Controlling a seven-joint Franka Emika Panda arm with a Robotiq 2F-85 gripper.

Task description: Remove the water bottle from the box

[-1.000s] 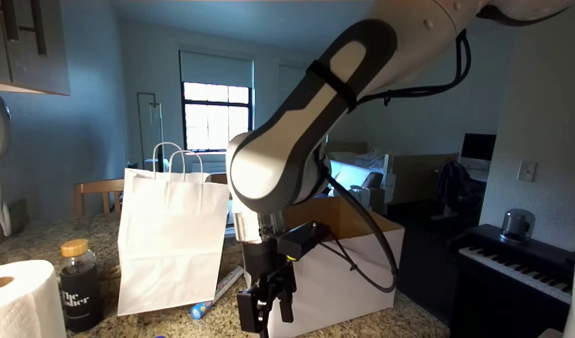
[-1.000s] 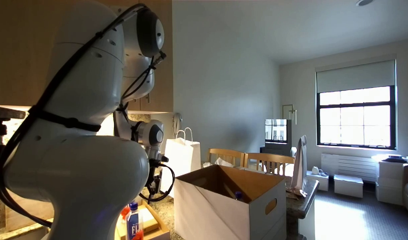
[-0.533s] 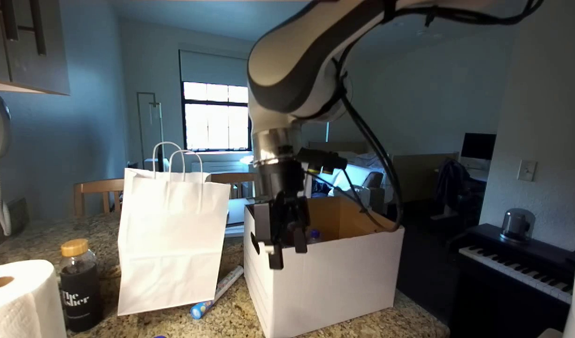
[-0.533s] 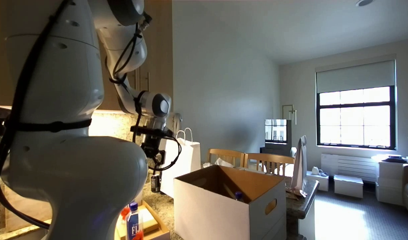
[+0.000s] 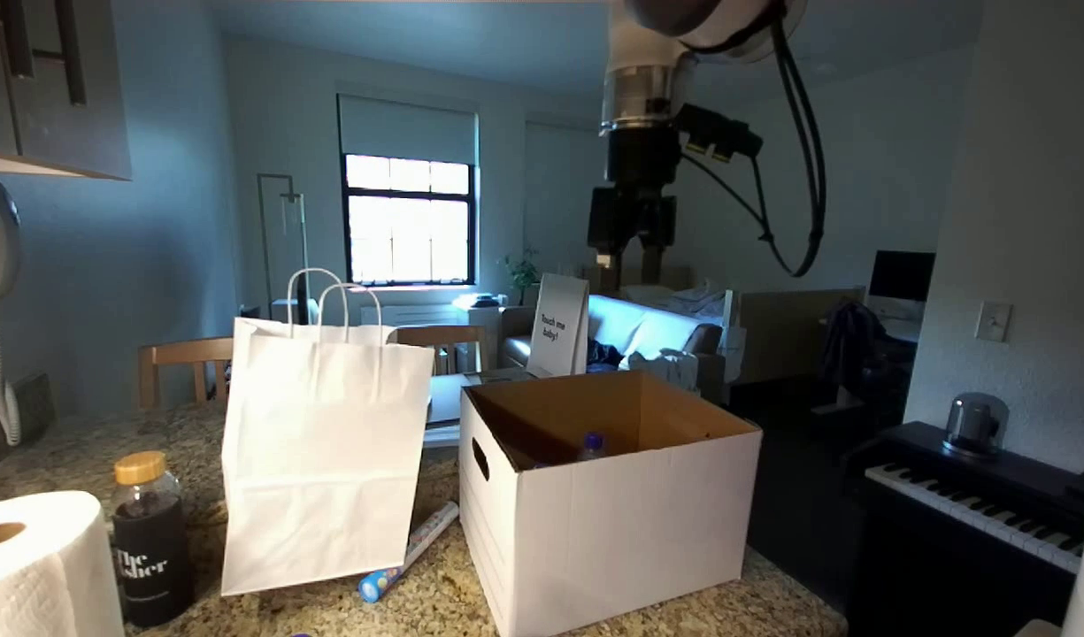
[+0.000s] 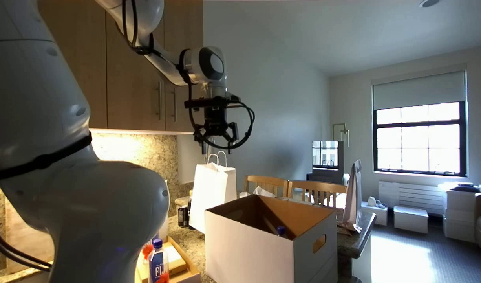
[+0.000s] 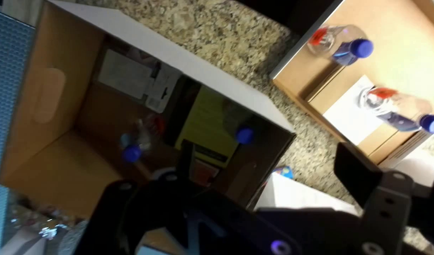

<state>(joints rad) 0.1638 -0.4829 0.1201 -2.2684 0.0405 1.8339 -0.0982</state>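
Note:
The box is a large white carton with brown inner walls on the counter, in both exterior views and in the wrist view. In it, a clear bottle with a blue cap shows in the wrist view; a second blue cap shows near another wall. A blue-capped bottle top also shows inside the box in both exterior views; their lower parts are hidden. My gripper is open and empty, high above the counter, pointing down; it also shows elsewhere.
A tall white paper bag stands beside the box. A shallow cardboard tray holds FIJI bottles. A dark jar with golden lid, a paper roll and a blue-ended tube are on the counter.
My gripper has risen from low beside the box to well above it, moving up and to the right in both exterior views. The box and bottles have not moved.

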